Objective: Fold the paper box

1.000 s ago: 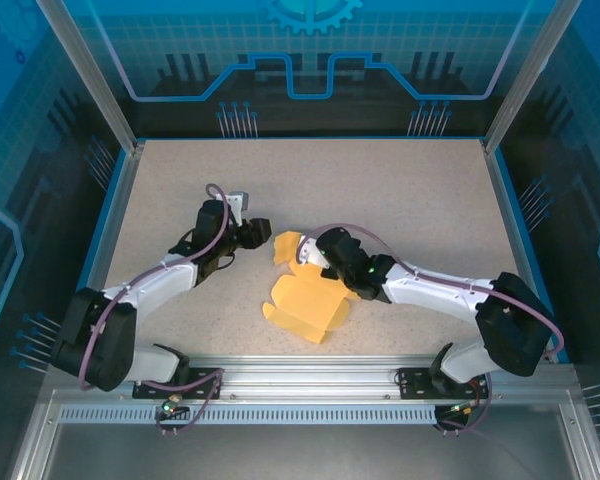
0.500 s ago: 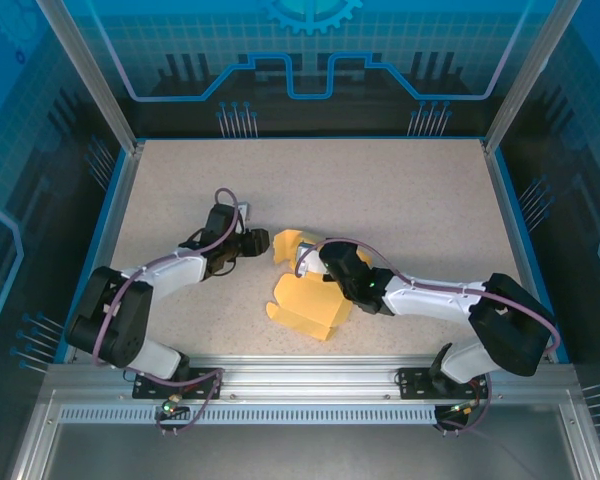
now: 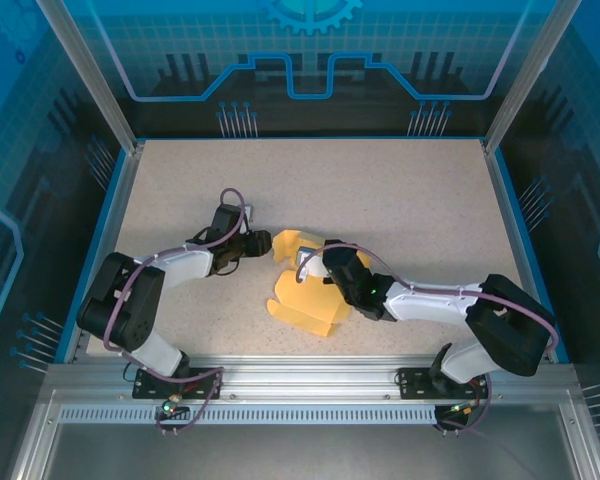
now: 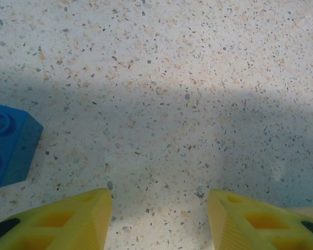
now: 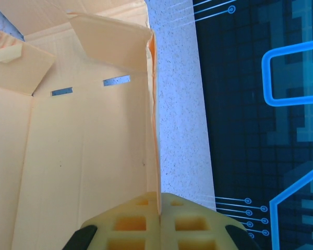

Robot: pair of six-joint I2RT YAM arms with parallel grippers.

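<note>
Pale yellow thin-card box point(image 3: 305, 303) half-formed, flaps raised, two slots in panel. Right hand point(image 5: 159, 204) clenched on upright wall edge. Left hand point(image 4: 159, 205) released above speckled surface point(image 4: 172, 78).

paper box point(image 5: 83, 130): plain pale yellow-orange card; table point(image 4: 172, 78): off-white, dark and tan speckle; brick point(image 4: 8, 146): bright blue; left fingers point(image 4: 68, 221): yellow; wall point(image 5: 261, 156): dark navy, bright blue circuit lines

Resting on the speckled table point(image 3: 400, 190) (blue-rimmed): 1 pale yellow paper box point(image 3: 305, 305), part-folded, near the front middle; 1 blue studded brick point(image 4: 8, 143).
</note>
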